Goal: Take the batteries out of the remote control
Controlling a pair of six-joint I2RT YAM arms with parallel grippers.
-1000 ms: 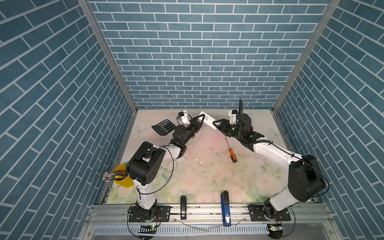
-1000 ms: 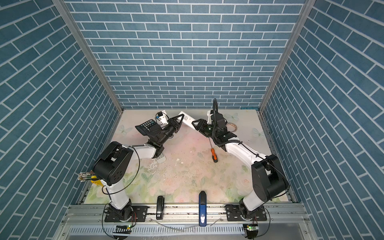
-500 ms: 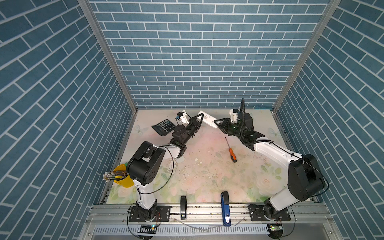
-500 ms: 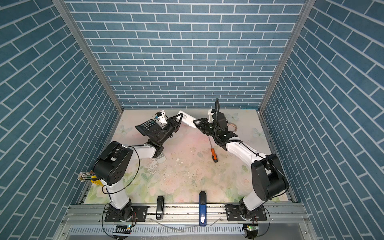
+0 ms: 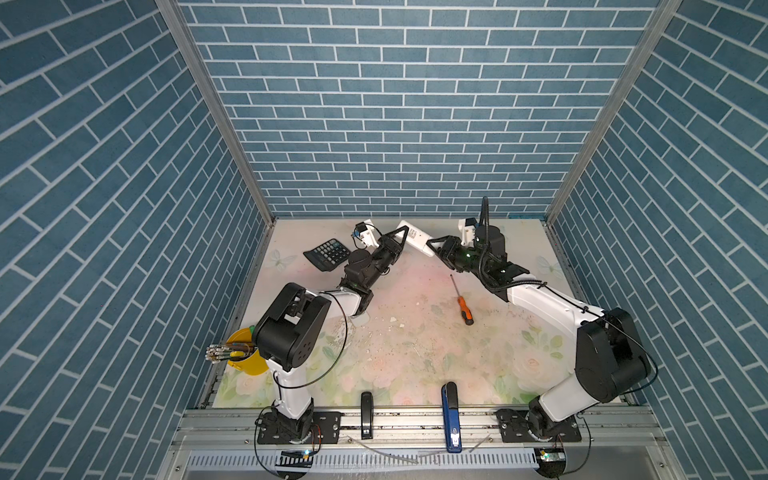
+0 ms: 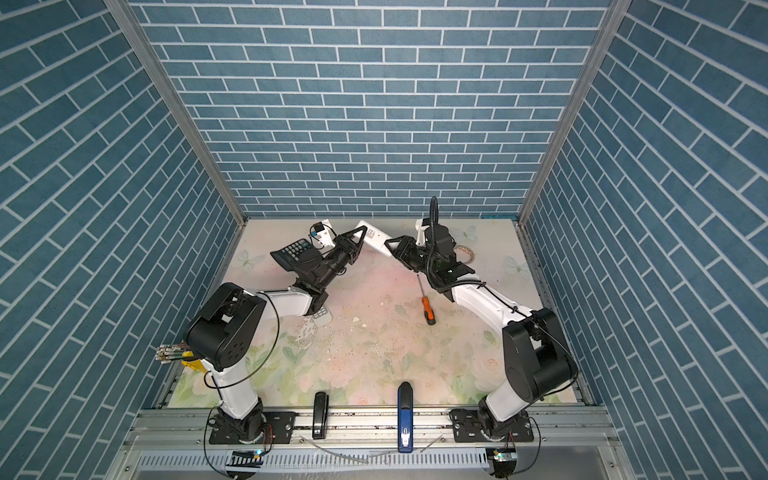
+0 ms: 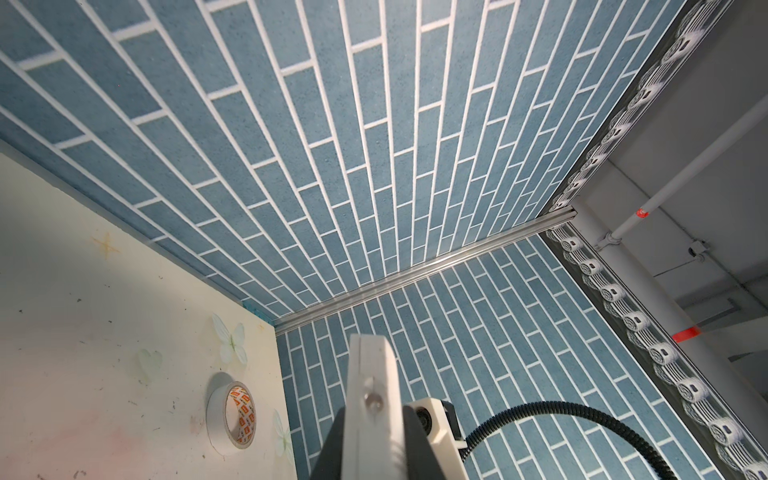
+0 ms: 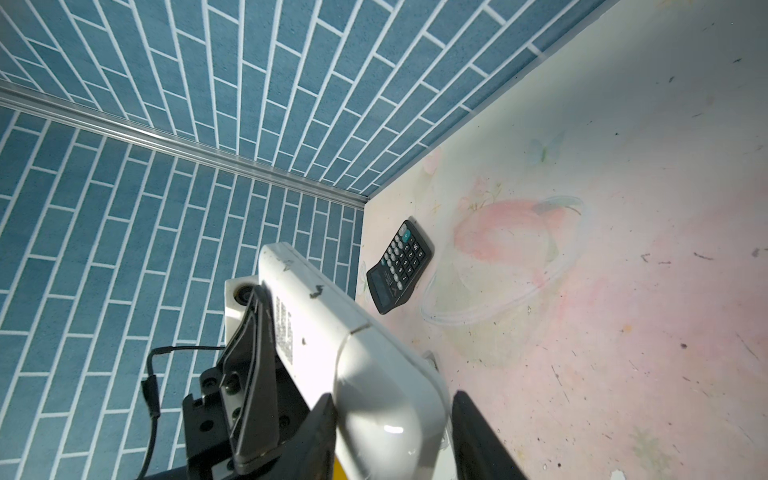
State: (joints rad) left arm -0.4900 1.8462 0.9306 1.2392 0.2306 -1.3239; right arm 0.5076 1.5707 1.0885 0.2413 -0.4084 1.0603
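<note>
Grips the white remote (image 5: 411, 236) in the left jaws, shut hard across its flat faces, one finger (image 8: 253, 357) lying along the labelled back. Holds it in the air above the worktop (image 5: 415, 353), bridging the gap between the two sets of jaws. Brackets the remote's rounded end with the right jaws, parted: one finger (image 8: 320, 428) against the casing, the other finger (image 8: 478, 436) just off it, with a sliver of worktop showing between. Cannot see the batteries in any view; finds the remote's back closed, a seam running across it beside the label. Sees a black calculator (image 5: 328, 253) flat on the worktop, below the left jaws and on the side away from the right ones. Sees an orange-handled screwdriver (image 5: 462, 300) on the worktop below the right jaws, toward the arm bases, touching neither. Shows a roll of tape (image 7: 232, 415) on the worktop beyond the right jaws, near the back corner.
</note>
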